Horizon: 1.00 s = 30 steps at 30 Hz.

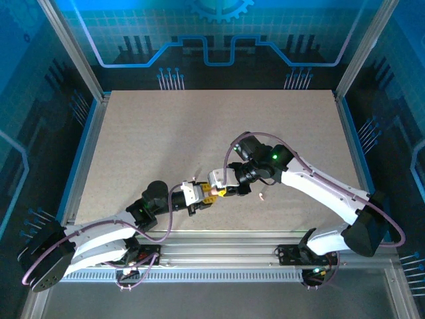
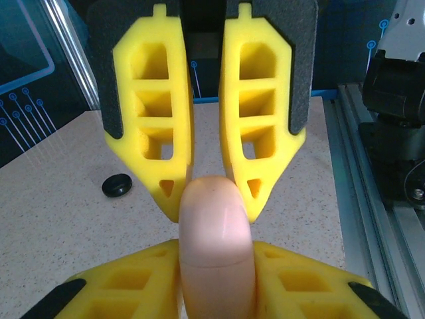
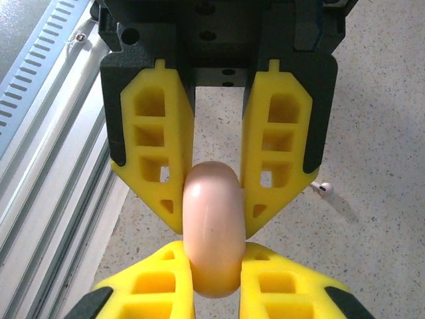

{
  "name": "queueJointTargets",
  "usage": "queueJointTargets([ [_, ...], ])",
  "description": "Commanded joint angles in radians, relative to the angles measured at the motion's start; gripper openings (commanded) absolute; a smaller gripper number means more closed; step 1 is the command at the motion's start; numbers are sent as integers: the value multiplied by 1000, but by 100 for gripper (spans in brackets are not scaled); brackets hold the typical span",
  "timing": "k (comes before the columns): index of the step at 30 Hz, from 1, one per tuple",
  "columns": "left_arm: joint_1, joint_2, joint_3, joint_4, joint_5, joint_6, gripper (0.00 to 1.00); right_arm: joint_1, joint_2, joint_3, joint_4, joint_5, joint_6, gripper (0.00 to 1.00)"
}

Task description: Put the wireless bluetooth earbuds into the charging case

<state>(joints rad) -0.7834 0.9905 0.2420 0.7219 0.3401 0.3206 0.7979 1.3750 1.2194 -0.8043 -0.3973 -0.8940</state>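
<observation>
between the two pairs of yellow fingers, the charging case (image 2: 216, 259) is being gripped from opposite sides. the right gripper (image 3: 212, 218) is pinching it with its jaws drawn close together, both fingertips pressing on the flanks of the pale-pink puck, which is standing on edge between them. the left gripper (image 2: 214, 201) is meeting it head-on from the other side, its jaws narrow too and its two tips lying against the rounded rim of the case. it appears to be clamping the case as well, though the contact is hard to judge from this close. a faint seam is running across the pink shell in the left wrist view.

in the overhead view the two grippers are sitting tip to tip just inside the near edge of the table (image 1: 199, 133), toward its middle, with the left arm reaching in from the left and the right arm bending in from the right.

one wireless earbud (image 3: 323, 189) is lying on the speckled tabletop near the right gripper's outer finger, apart from it. a flat black round disc (image 2: 117, 185) is lying on the table off to one side of the left gripper's fingers, apart from them. a grooved aluminium rail (image 3: 46, 119) is running along the table's near edge beside the right gripper.
</observation>
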Motion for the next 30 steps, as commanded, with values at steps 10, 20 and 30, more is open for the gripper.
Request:
queueJointTargets([
  [10,3,-2,34,5,55,8,13,8,-21,18,18,-12,25,38],
  [20,3,-10,37,17,63,0,14,9,-44,-32,82,3,62,56],
  [30,3,-21,38,27,73,-15,14,4,-48,-44,132,54,95,54],
])
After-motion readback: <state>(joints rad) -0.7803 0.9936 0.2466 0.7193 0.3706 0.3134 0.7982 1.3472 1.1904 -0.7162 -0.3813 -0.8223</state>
